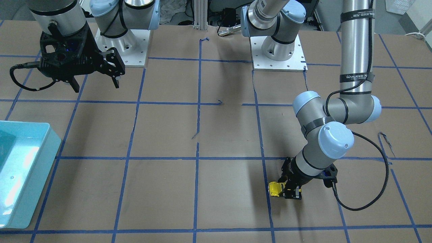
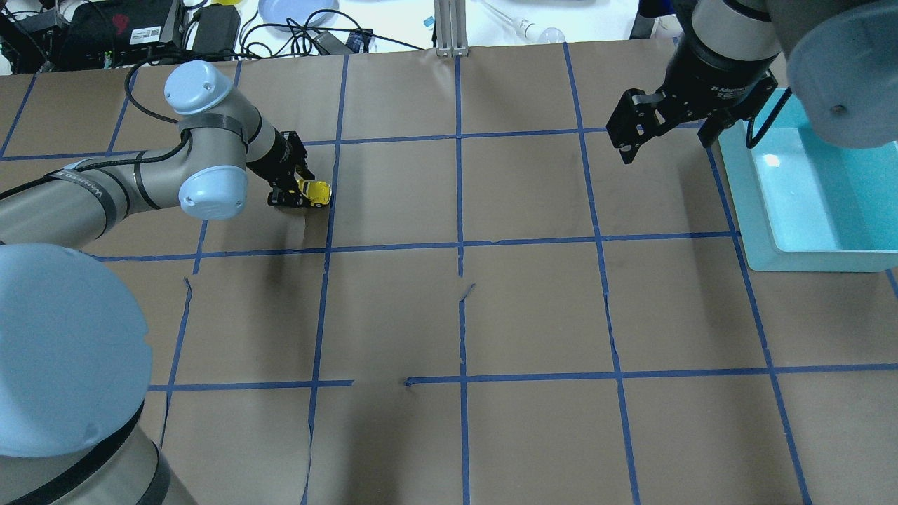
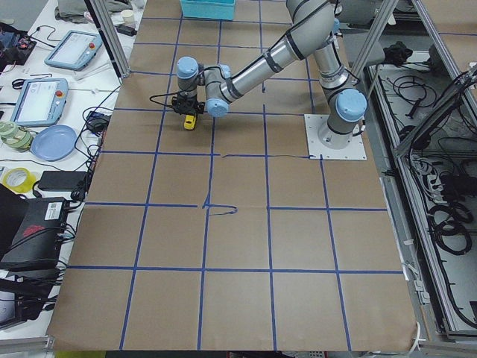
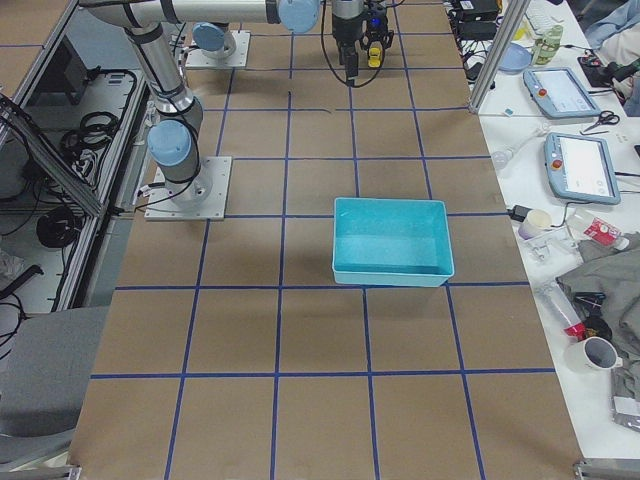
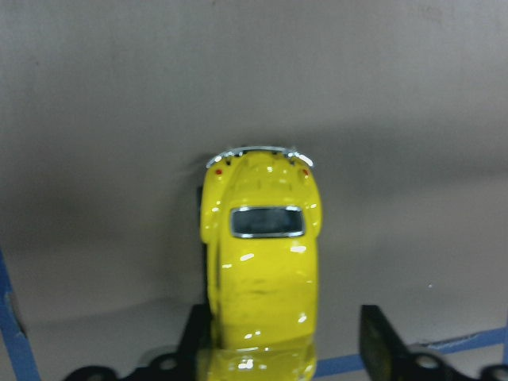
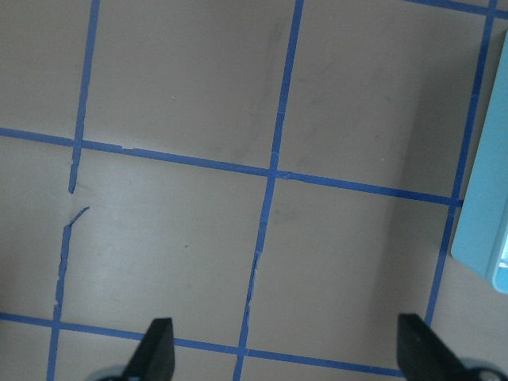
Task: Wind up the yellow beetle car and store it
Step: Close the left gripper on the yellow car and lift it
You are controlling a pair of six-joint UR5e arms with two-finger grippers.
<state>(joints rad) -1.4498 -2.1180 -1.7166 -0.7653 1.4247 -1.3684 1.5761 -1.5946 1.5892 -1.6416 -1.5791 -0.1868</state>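
Yellow beetle car (image 5: 262, 262) on brown table (image 2: 533, 308), between left gripper (image 2: 303, 191) fingers. Fingers spread, gap on one side of car. Right gripper (image 2: 665, 140) spread wide, holds nothing. Blue bin (image 2: 814, 210) just beside it. Blue tape lines (image 2: 459, 210) cross table. Wires (image 2: 295, 31) past table edge.

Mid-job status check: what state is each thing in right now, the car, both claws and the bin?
yellow car: upright on the table, between the fingers of the left claw, not in the blue bin.
left claw: open, low around the car; one finger seems against it, the other stands clear.
right claw: open, empty, above the table beside the bin.
blue bin: upright, empty.
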